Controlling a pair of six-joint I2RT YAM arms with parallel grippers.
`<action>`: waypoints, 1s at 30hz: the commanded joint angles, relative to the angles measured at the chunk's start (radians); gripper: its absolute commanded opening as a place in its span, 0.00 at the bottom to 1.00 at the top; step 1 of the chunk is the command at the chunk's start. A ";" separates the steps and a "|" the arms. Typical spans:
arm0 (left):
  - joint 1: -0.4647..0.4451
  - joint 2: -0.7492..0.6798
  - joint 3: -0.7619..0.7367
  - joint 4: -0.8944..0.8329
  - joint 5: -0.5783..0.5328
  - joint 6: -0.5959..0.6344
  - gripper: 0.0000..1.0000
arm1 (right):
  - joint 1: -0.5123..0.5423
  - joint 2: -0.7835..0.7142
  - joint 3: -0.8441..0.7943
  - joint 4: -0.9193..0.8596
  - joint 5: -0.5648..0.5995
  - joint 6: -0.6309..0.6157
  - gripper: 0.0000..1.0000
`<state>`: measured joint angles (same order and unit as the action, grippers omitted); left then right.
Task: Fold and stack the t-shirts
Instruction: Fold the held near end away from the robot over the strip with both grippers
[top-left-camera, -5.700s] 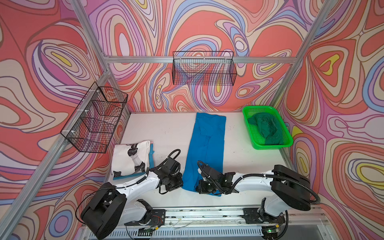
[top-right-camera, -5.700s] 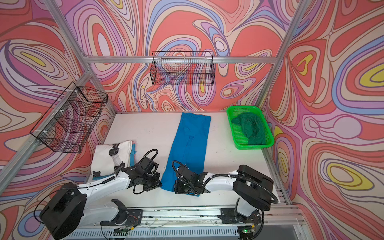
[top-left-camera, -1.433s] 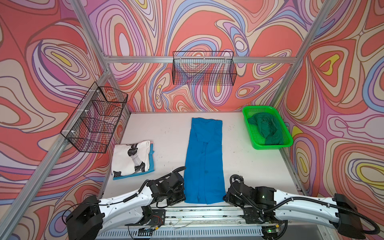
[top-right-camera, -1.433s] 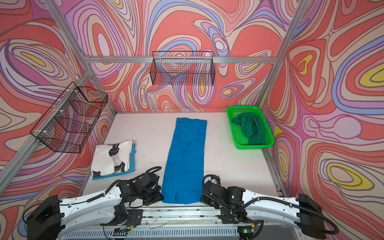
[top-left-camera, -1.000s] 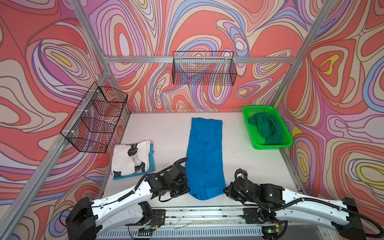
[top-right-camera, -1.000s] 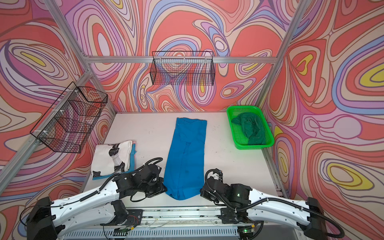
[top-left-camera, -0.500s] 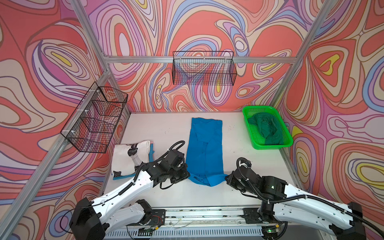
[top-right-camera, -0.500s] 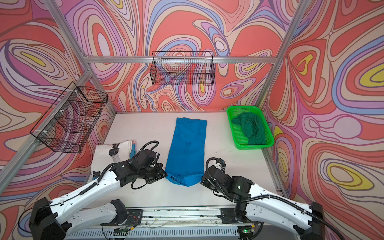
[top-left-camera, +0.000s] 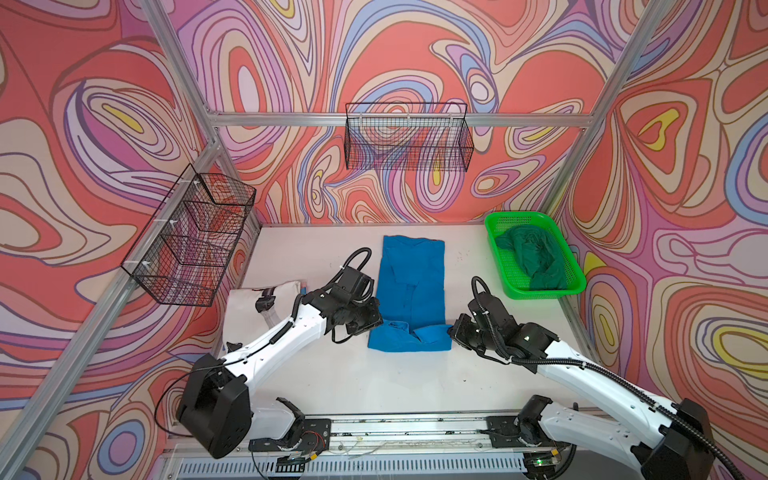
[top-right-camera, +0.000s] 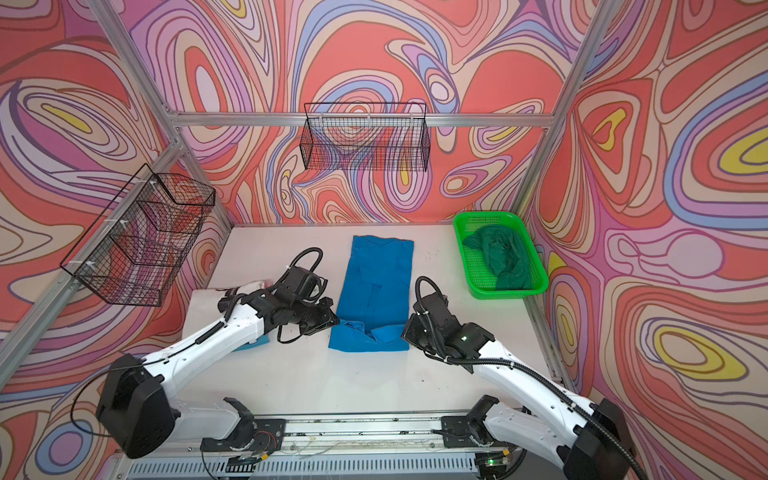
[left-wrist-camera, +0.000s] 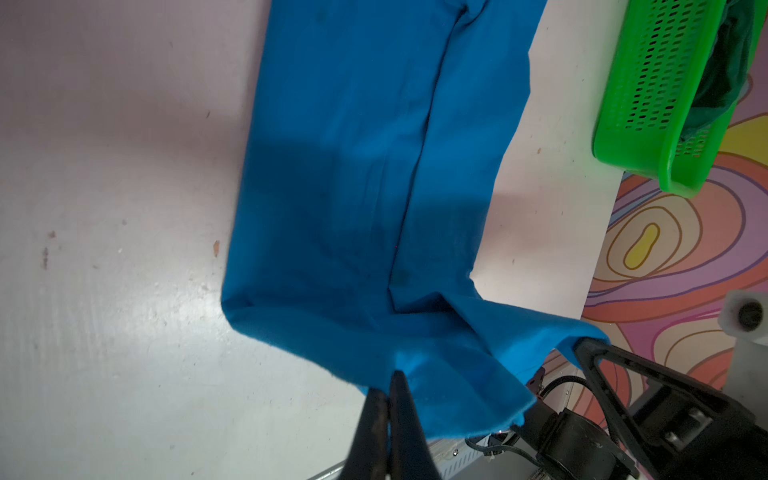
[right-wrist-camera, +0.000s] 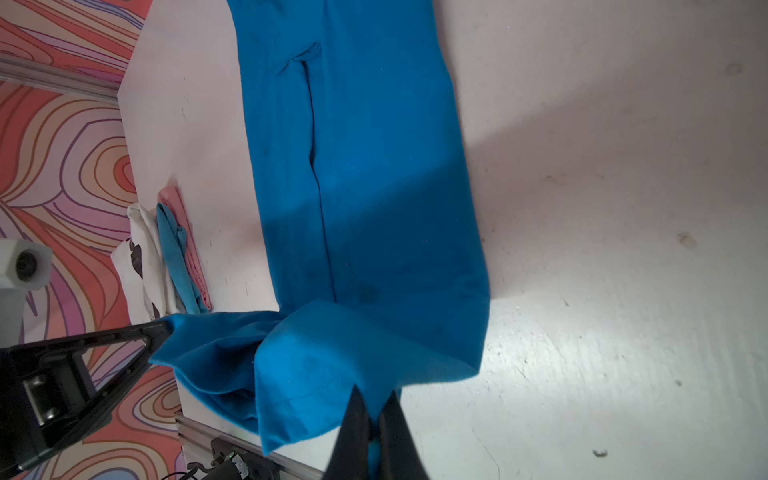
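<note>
Far left, a black wire basket (top-left-camera: 189, 243) with partitions hangs on the side wall. Below it, on the white table (top-left-camera: 374, 382), sits a folded stack with the white printed t-shirt (top-left-camera: 245, 316) on top. The right wrist view shows the lighter blue t-shirt (right-wrist-camera: 172, 249) edge under it and a pink cloth (right-wrist-camera: 193, 257) layer lowest. The left arm crosses over the near part of the stack.

Left gripper (top-left-camera: 376, 320): fingers pressed together on the near-left corner of the bright blue t-shirt (top-left-camera: 411, 282). The pinch is clear in the left wrist view (left-wrist-camera: 394, 380).

Bright blue t-shirt: mid-table, a long narrow strip running front to back, its far end flat near the back wall. The near end is lifted off the table and doubled back over the strip, sagging between the two grippers.

Right gripper (top-left-camera: 453, 332): jaws clamped on the near-right corner, cloth bunched between the tips (right-wrist-camera: 374, 395).

A second wire basket (top-left-camera: 409, 141) hangs centred on the back wall.

Far right, back corner: the green mesh basket (top-left-camera: 540, 293) holds the dark green t-shirt (top-left-camera: 532, 257), crumpled inside and well apart from both grippers.
</note>
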<state>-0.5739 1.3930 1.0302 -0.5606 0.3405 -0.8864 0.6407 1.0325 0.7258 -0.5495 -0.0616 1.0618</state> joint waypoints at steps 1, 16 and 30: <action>0.028 0.072 0.054 0.004 0.028 0.070 0.00 | -0.046 0.043 0.045 0.042 -0.070 -0.067 0.00; 0.126 0.351 0.300 -0.012 0.105 0.147 0.00 | -0.233 0.220 0.100 0.138 -0.220 -0.175 0.00; 0.172 0.529 0.447 -0.042 0.125 0.170 0.00 | -0.326 0.392 0.151 0.238 -0.312 -0.220 0.00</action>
<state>-0.4110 1.8961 1.4330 -0.5579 0.4564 -0.7433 0.3267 1.4010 0.8539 -0.3508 -0.3428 0.8612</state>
